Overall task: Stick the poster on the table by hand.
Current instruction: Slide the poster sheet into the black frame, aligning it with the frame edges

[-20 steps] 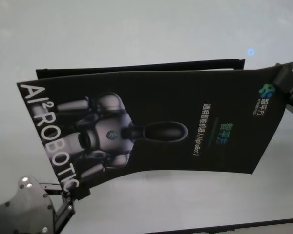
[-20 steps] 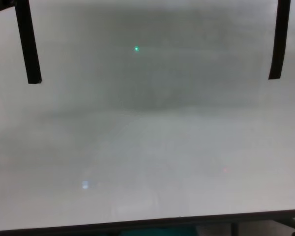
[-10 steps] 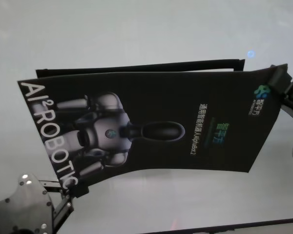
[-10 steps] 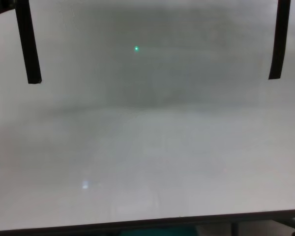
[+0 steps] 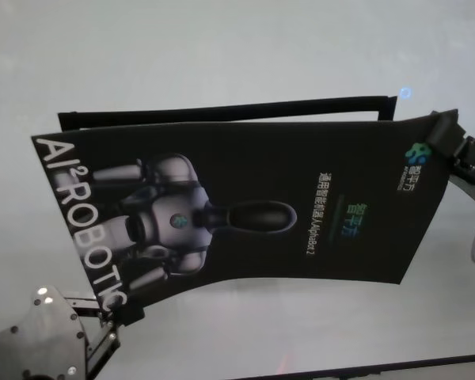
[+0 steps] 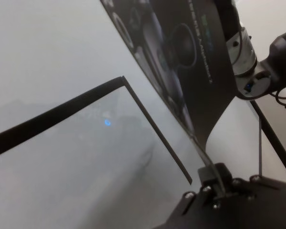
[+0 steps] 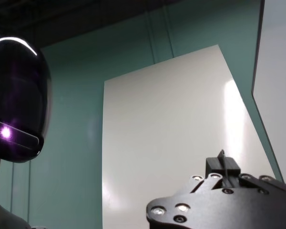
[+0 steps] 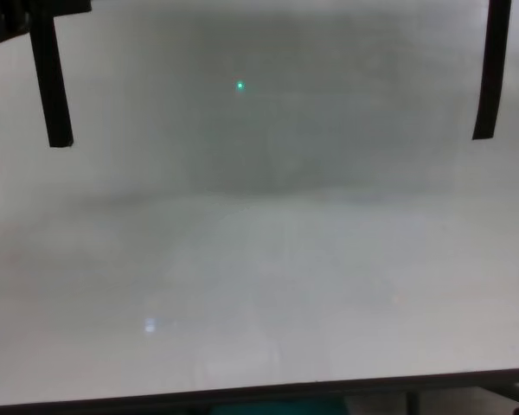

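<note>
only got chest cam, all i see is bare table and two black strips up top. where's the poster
observer: The poster is held up over the table, printed side up, above what your camera takes in.
operator: who's holding it
observer: Both arms. The left gripper is shut on its near left corner and the right gripper on its far right corner. The sheet bows between them, and the left wrist view shows it raised off the tabletop.
</note>
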